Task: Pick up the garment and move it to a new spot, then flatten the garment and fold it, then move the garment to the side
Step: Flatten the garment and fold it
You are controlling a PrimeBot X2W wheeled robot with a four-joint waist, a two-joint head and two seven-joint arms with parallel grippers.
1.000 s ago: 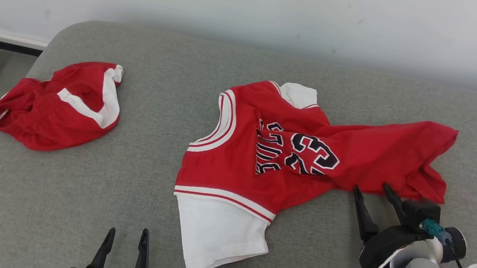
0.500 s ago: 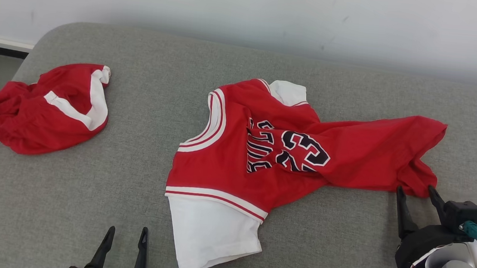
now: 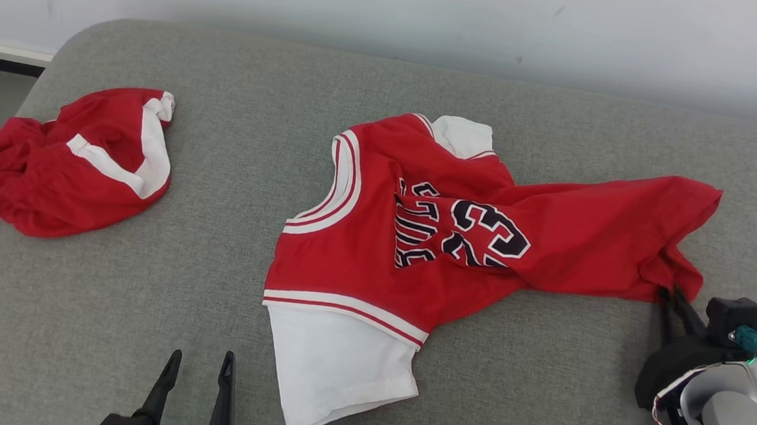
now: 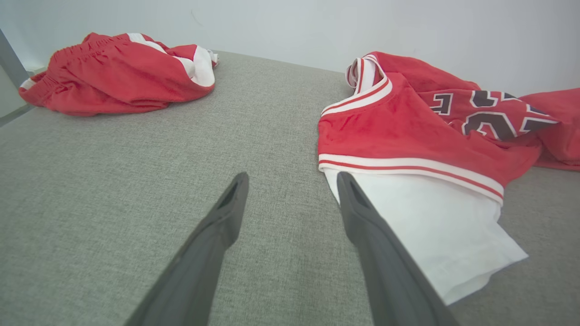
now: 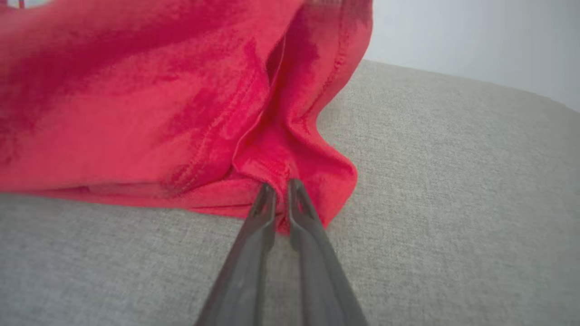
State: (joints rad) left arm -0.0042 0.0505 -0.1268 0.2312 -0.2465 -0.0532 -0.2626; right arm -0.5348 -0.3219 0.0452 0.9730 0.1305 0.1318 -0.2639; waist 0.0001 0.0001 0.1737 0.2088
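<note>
From the head we look forward and down, from some height, over the whole grey upholstered surface (image 3: 138, 301) to the pale wall (image 3: 397, 2). From the left wrist we look low along the left hand (image 4: 292, 179), close above the surface and toward that wall. This view shares the jersey (image 4: 408, 131) and the red shorts (image 4: 113, 77) with the head view. From the right wrist we sit very near the jersey's red edge, looking along the right hand (image 5: 281, 184).

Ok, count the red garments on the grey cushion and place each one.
2. The jersey lies crumpled in the middle, its hem corner on the robot's right pinched by the right gripper; the red shorts sit bunched at the far left. Nothing else seems hidden.
</note>
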